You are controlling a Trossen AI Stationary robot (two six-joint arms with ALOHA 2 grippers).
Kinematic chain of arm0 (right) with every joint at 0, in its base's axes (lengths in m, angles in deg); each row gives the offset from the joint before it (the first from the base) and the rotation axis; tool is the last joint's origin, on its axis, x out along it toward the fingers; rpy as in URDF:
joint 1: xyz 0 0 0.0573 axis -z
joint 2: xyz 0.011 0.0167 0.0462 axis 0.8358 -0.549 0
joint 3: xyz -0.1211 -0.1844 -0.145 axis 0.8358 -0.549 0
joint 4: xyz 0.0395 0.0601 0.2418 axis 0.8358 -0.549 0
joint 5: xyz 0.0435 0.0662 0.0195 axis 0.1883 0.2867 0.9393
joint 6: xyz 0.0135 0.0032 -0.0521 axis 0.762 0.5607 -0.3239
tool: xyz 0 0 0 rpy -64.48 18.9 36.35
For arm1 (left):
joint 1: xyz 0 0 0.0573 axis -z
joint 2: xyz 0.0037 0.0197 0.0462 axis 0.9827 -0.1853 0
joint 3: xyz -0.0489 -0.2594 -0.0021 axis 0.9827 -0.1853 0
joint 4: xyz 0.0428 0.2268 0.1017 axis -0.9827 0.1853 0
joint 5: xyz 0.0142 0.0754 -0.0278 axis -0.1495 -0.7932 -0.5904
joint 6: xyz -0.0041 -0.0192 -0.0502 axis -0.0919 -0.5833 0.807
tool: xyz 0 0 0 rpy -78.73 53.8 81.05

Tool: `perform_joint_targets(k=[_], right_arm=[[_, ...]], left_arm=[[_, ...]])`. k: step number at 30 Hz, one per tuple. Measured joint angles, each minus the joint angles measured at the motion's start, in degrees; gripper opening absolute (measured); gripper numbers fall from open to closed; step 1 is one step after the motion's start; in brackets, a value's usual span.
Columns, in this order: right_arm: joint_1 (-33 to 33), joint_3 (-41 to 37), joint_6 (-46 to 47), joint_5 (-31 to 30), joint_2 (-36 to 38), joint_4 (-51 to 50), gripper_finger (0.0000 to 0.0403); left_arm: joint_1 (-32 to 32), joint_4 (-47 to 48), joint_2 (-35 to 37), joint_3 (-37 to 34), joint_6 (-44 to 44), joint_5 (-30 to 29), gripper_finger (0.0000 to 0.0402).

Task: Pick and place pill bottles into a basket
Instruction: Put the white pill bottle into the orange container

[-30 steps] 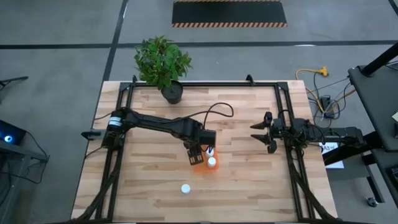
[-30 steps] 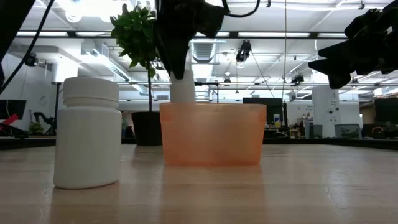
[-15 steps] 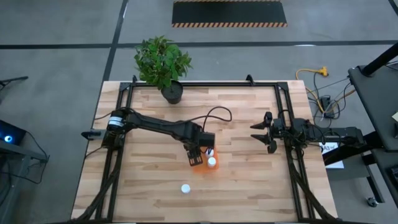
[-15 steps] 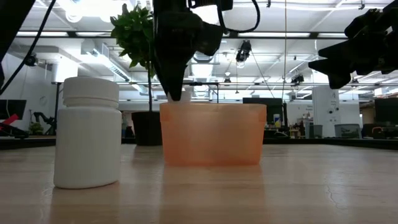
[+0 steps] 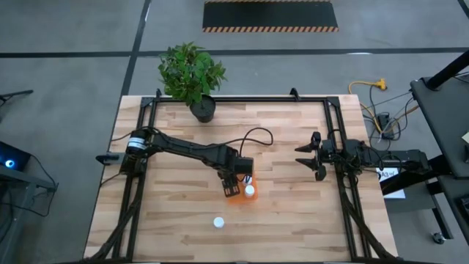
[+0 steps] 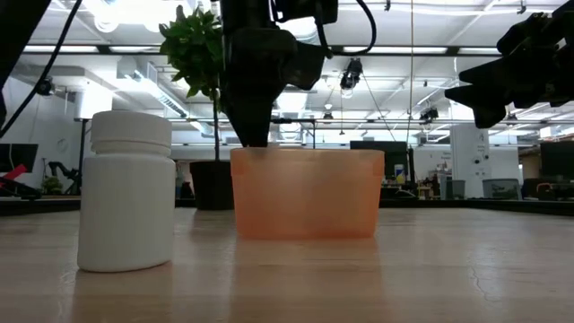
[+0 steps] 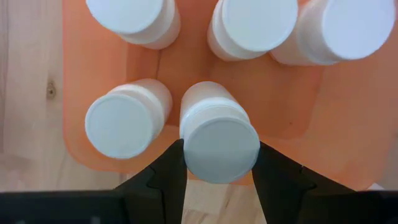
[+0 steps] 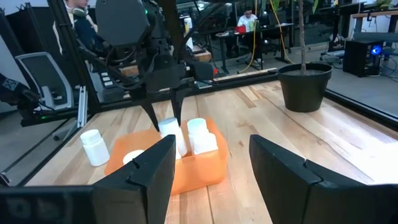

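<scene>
The orange basket [image 5: 239, 195] [image 6: 305, 193] stands near the table's middle and holds several white pill bottles [image 7: 121, 124], all upright. My left gripper [image 5: 234, 187] [image 7: 221, 155] reaches down into it, shut on one more pill bottle [image 7: 219, 140]. In the low view the basket wall hides that bottle. A single pill bottle [image 5: 218, 222] [image 6: 126, 190] stands on its base on the table, nearer the front edge. My right gripper [image 5: 311, 163] [image 8: 211, 168] waits at the table's right side, pointing level, open with nothing between its fingers. My left gripper pinches the bottle's cap [image 7: 189, 152] by its sides between the two fingers [image 7: 166, 174]. The fingers come from above, pointing down. The bottle is upright inside the basket, beside another bottle; whether its base rests on the basket floor cannot be told.
A black pot with a green plant [image 5: 203, 108] [image 8: 303, 86] stands at the table's far edge. Black frame rails [image 5: 333, 125] run along the table's left, right and far sides. Bare wood lies in front of and to the right of the basket.
My left gripper has gone down with the pill bottle, still shut on it. The bottle showed above the basket's rim in the low view a second ago; it has since sunk inside, behind the wall.
</scene>
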Motion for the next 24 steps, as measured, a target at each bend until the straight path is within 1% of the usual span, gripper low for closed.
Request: perform_joint_targets(k=[4, 9, 16, 24], right_arm=[[0.0, 0.0, 0.0, 0.0, 0.0, 0.0, 0.0194], [0.0, 0.0, 0.0, 0.0, 0.0, 0.0, 0.0194], [0.0, 0.0, 0.0, 0.0, 0.0, 0.0, 0.0194], [0.0, 0.0, 0.0, 0.0, 0.0, 0.0, 0.0194]], left_arm=[[0.0, -0.3, -1.0, 0.3, 0.0, 0.1, 0.0139], [0.0, -0.1, -2.8, 0.3, 0.1, 2.1, 0.0139], [0.1, 0.2, -3.4, 1.0, 0.1, 2.0, 0.0139], [0.1, -0.2, -3.8, 1.9, 0.0, 1.8, 0.0185]])
